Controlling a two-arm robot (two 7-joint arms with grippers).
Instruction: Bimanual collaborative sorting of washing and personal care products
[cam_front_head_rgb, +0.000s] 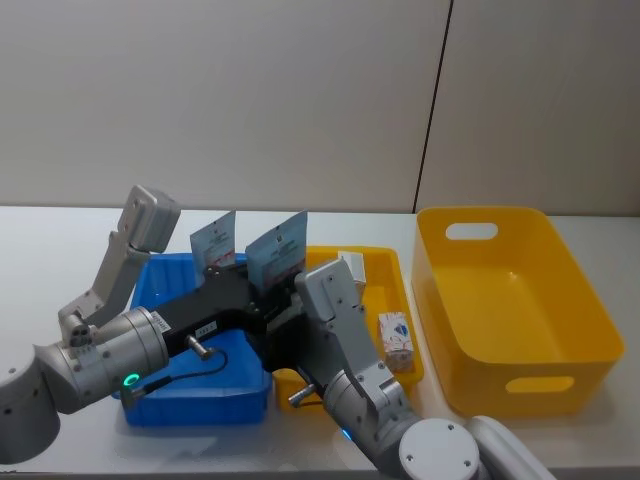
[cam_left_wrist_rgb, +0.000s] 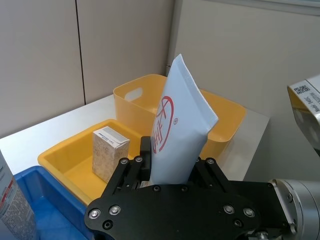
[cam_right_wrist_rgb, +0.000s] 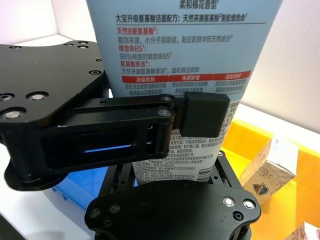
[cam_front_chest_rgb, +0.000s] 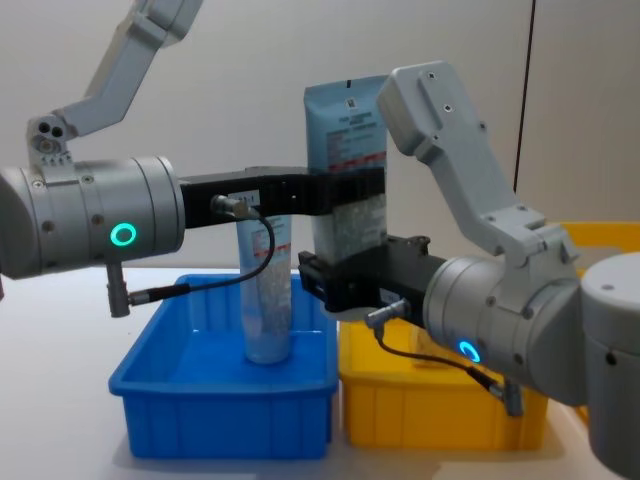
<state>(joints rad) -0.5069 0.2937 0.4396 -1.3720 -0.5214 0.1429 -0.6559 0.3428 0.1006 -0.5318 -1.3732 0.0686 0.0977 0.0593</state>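
Left gripper (cam_left_wrist_rgb: 172, 167) clamps the raised tube (cam_front_chest_rgb: 345, 130) at mid-body; right gripper (cam_front_chest_rgb: 338, 278) is closing on its lower end. A second tube (cam_front_chest_rgb: 266, 310) stands in the blue tray (cam_front_chest_rgb: 220, 420).

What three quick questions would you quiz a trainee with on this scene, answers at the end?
1. True or false: the left tool and the right tool both grip the raised tube.
2. The second tube stands: A in the blue tray, B on the table, C in the deep yellow bin.
3. Which container holds the white cartons?
Key: 1 false; 2 A; 3 the shallow yellow tray.
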